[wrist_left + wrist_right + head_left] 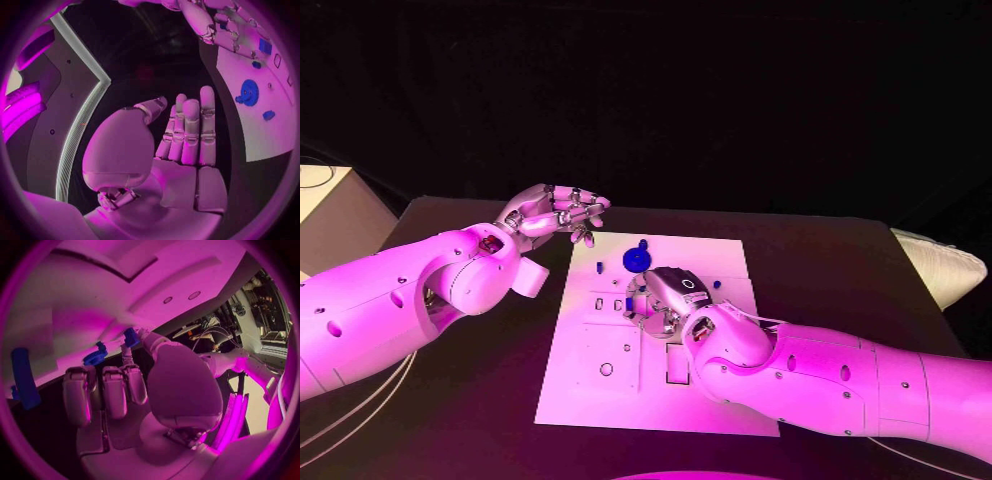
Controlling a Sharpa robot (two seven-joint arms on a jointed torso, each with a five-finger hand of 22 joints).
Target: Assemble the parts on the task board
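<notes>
The left white arm comes in from nine o'clock and ends in the silver left hand (pixel 557 215), which hangs over the black table (pixel 848 270) just off the ten o'clock corner of the flat white task board (pixel 610 395). In the left wrist view this hand (pixel 181 145) holds nothing; its long fingers (pixel 190 132) stand straight and pressed side by side, and the thumb lies apart from them.

The right white arm reaches in from four o'clock, and the silver right hand (pixel 672 300) sits low over the middle of the board, palm down. In the right wrist view its fingers (pixel 115 392) curl together above the board's surface, and a small blue part (pixel 130 337) sits at the tip of one raised finger; whether it is pinched or only touched, I cannot tell.

On the board in the head view, several blue pieces can be counted, among them a round blue gear-like part (pixel 638 260) near twelve o'clock, a small blue peg (pixel 645 243) just beyond it, and a tiny blue piece (pixel 599 267) toward ten o'clock. The left wrist view shows the toothed blue gear (pixel 249 92) lying flat on the white plate. A long blue bar (pixel 25 377) stands at the edge of the right wrist view.
</notes>
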